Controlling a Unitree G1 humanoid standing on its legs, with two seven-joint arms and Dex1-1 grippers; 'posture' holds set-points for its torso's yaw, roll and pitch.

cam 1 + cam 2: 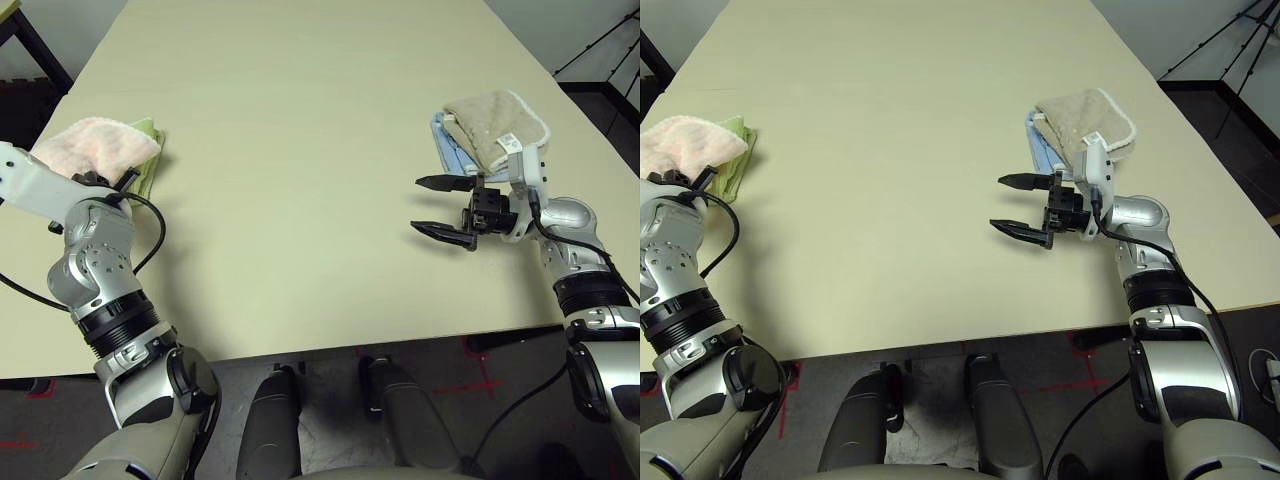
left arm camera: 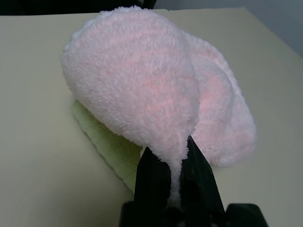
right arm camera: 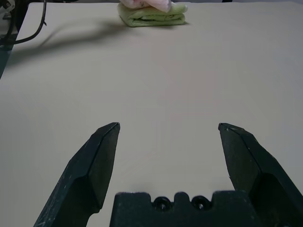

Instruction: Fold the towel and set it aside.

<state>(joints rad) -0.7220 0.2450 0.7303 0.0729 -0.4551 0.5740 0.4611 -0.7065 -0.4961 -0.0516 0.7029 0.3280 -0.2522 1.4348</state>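
Note:
The pale pink towel (image 1: pixel 92 146) is bunched into a rounded mound at the table's far left edge and rests on a green folded towel (image 1: pixel 150 172). My left gripper (image 2: pixel 171 149) is shut on a pinched fold of the pink towel (image 2: pixel 142 80), with the cloth bulging up beyond the fingers. Over the right side of the table, my right gripper (image 1: pixel 416 204) hovers open above bare tabletop with nothing between its fingers. It points left across the table toward the pink towel (image 3: pixel 142 4) on the far side.
A beige towel (image 1: pixel 495 125) lies on a blue one (image 1: pixel 445 148) at the right, just behind my right gripper. The cream table (image 1: pixel 300 140) stretches between the two arms. Its front edge runs near my body. A black tripod (image 1: pixel 600 50) stands off the table's right side.

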